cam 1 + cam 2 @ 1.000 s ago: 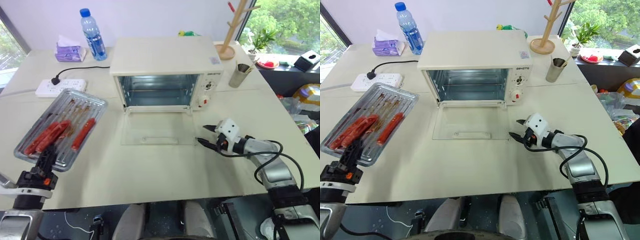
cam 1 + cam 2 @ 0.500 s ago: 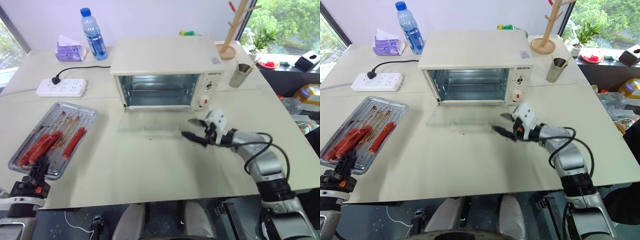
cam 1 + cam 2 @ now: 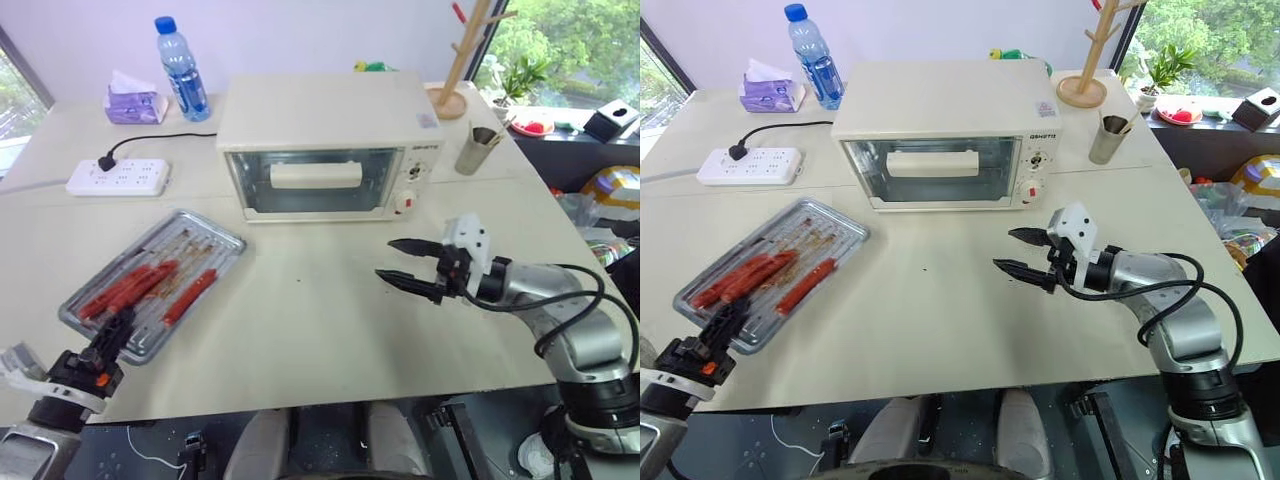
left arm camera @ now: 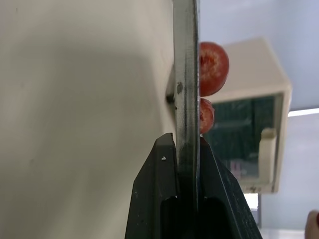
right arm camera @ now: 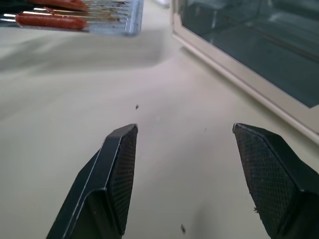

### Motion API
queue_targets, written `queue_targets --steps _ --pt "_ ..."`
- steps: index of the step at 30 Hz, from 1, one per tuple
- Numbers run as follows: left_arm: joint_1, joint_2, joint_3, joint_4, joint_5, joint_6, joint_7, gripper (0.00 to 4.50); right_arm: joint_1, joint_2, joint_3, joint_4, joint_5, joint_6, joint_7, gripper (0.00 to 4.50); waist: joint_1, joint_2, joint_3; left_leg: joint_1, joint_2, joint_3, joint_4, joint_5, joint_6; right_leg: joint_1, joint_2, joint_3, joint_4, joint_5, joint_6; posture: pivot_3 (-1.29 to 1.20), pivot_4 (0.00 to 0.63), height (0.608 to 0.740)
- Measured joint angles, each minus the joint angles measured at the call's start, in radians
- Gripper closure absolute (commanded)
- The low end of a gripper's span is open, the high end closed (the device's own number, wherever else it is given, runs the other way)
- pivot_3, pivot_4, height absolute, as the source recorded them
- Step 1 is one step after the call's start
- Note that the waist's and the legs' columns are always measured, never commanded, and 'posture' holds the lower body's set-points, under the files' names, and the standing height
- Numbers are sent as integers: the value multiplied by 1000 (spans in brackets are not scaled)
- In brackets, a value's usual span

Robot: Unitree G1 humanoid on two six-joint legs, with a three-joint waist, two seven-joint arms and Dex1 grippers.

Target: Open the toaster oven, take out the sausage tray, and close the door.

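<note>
Sausages lie on the sausage tray (image 3: 150, 283) at the tabletop's (image 3: 300, 330) near left, its near edge pinched in the left gripper (image 3: 113, 332), whose fingers are pressed together on the metal rim. Right gripper (image 3: 408, 268) hovers above the tabletop mid-right, fingers spread wide, holding nothing. Farther back stands the toaster oven (image 3: 330, 140), its door (image 3: 312, 180) closed

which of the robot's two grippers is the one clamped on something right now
The left gripper: its black fingers are shut on the near edge of the shiny silver sausage tray. The right gripper hangs open and empty in front of the cream-white toaster oven.
</note>
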Motion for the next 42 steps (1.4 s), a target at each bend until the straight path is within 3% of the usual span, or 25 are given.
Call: queue_targets --steps 1,6,11,17,28,40,42 --pt "11 47 -3 8 0 27 -11 4500 10 -24 -3 -6 20 25 16 48 1 0 0 0 1 0 0 0 0 0 0 0 0 0 0 0 150 739" --pt "-22 186 -26 101 1 113 -75 4500 92 -103 -33 -28 56 66 63 48 4 1 0 -1 0 0 -1 0 0 -1 0 -1 0 0 0 0 150 739" --pt "-130 288 -157 162 1 198 -137 4500 139 -126 -85 -59 87 70 71 48 2 2 1 -1 1 1 0 0 0 -1 -1 0 0 0 0 0 150 739" --pt "-305 330 -319 263 13 258 -198 4500 219 -178 -163 -122 124 90 83 48 3 2 1 -1 1 1 -2 0 1 -2 0 -1 0 0 0 0 150 739" --pt "-662 304 -566 517 250 408 -385 4500 371 -191 -328 -238 166 145 33 48 4 3 1 -1 0 1 0 1 2 -1 0 -1 0 0 0 0 150 739" --pt "-930 220 -656 702 605 472 -615 4500 459 -153 -368 -326 188 153 -63 48 9 4 0 0 -1 2 1 1 2 1 0 -1 1 1 1 0 150 739" --pt "-949 208 -657 717 648 472 -639 3711 460 -149 -368 -329 189 153 -77 0 12 5 0 1 -2 2 1 1 2 2 0 -1 1 1 1 0 150 739"
